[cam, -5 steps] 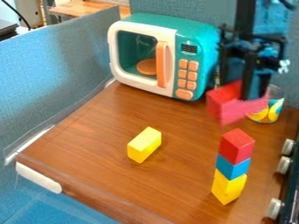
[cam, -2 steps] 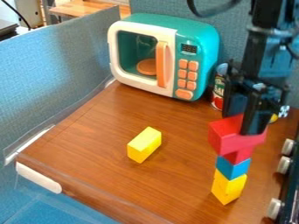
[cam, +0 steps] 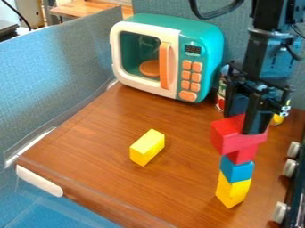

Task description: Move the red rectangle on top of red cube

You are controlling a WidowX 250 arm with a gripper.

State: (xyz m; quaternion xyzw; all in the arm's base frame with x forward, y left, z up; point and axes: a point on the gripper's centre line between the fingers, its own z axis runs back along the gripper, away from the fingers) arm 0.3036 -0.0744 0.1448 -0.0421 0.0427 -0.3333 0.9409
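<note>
A brown wooden tabletop point(cam: 184, 182) stretched between a blue-gray fabric panel point(cam: 53, 84) at the left of the view and a row of pale knobs point(cam: 289, 168) at the right edge. At the back stood a teal-and-white toy microwave point(cam: 205, 40), an orange disk point(cam: 149, 67) visible inside. On the right side of the table, the black gripper point(cam: 244, 122) pointed down over a block tower, its fingers closed about the red rectangle point(cam: 224, 136), one on either side. The rectangle sat over the top of the red cube point(cam: 243, 155), jutting out to the left of it; whether its full weight rested there could not be told. Beneath the cube came a blue block point(cam: 236, 170), then a yellow base point(cam: 232, 192) on the wood. A lone yellow block point(cam: 147, 148) lay near mid-table, well apart from the tower, while a can point(cam: 221, 96) stood beside the microwave, partly hidden by the gripper.
</note>
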